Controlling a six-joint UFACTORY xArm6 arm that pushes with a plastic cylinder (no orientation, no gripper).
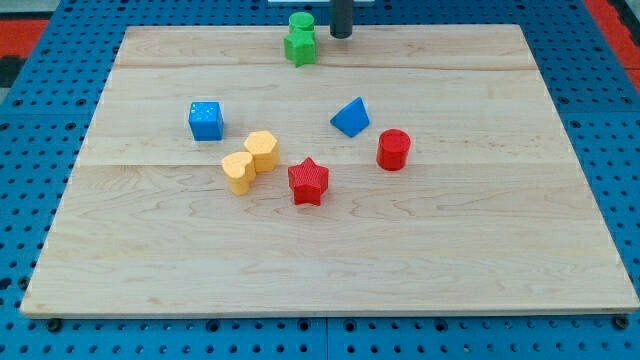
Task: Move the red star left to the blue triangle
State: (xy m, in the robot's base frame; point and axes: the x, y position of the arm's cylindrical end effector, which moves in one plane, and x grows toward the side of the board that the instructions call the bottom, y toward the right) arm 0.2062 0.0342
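The red star (308,181) lies near the middle of the wooden board (480,250). The blue triangle (351,117) lies up and to the right of it, a short gap apart. My tip (341,36) is at the view's top edge of the board, just right of the green blocks, far above the red star and above the blue triangle.
A red cylinder (393,150) stands right of the blue triangle. Two yellow blocks (261,149) (238,171) touch each other left of the red star. A blue cube (206,120) is at the left. Two green blocks (301,23) (299,46) sit at the top.
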